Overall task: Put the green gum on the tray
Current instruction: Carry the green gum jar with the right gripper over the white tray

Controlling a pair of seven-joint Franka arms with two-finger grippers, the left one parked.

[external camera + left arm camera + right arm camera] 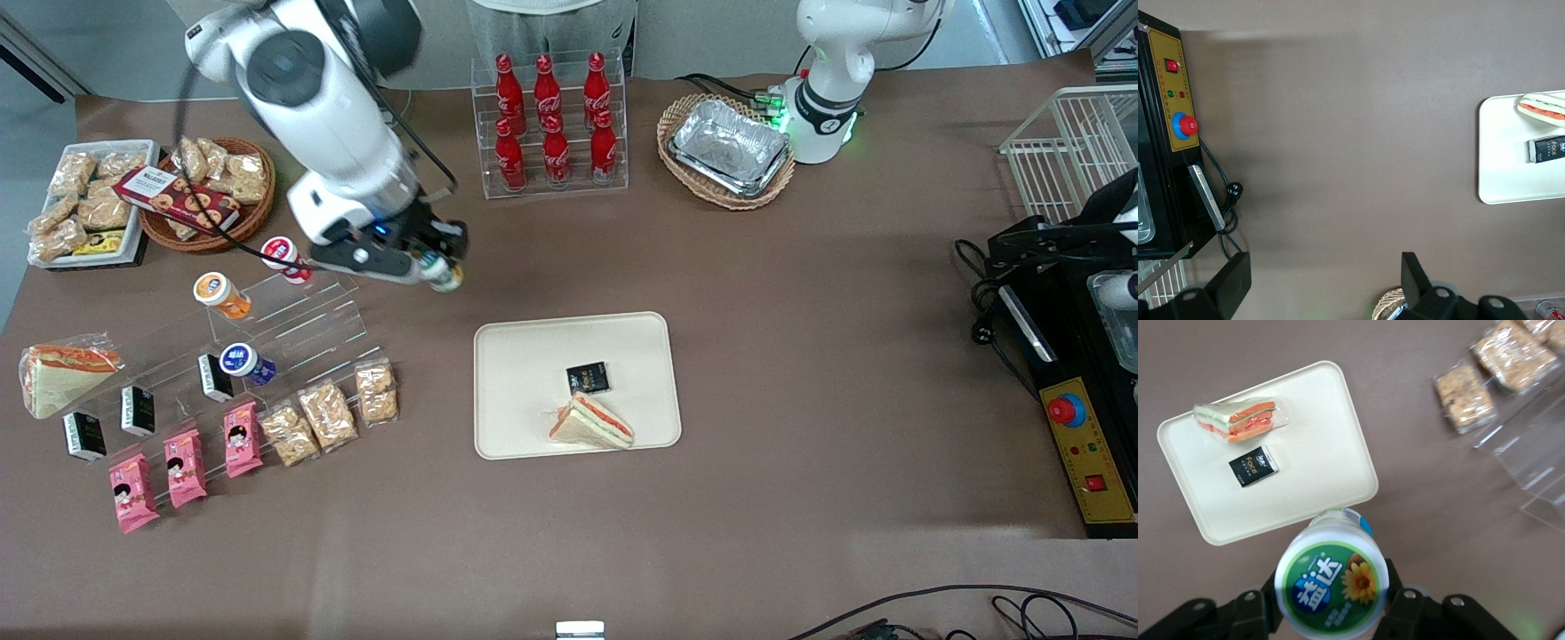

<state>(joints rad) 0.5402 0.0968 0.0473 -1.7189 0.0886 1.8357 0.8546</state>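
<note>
The hand (442, 264) is clenched on the green gum (444, 272), which it holds in the air above the brown bench (800, 373), clear of the surface. In the right wrist view the canister (1332, 588) sits between the two fingers (1401, 603), its white lid with the round green label facing the camera and the body pointing down toward the bench. The hand hangs above bare bench just off the tray's corner, farther from the front camera than the tray (516, 400) and not over it.

The tray lies flat near the middle of the bench. On it rest a wrapped sandwich wedge (591, 423), close to the tray's edge nearest the front camera, and a small black packet (588, 378) near the tray's middle; the two are just apart.

Toward the working arm's end of the bench stands a clear stepped display stand (293, 324) with an orange-labelled canister (220, 294), a blue-labelled canister (245, 363) and a red-labelled canister (284, 258) on it. Along its edge nearest the front camera lie pink snack packets (182, 467) and clear bags of biscuits (329, 412). At the bench's edge farthest from the front camera stands a clear rack of red bottles (551, 124).
</note>
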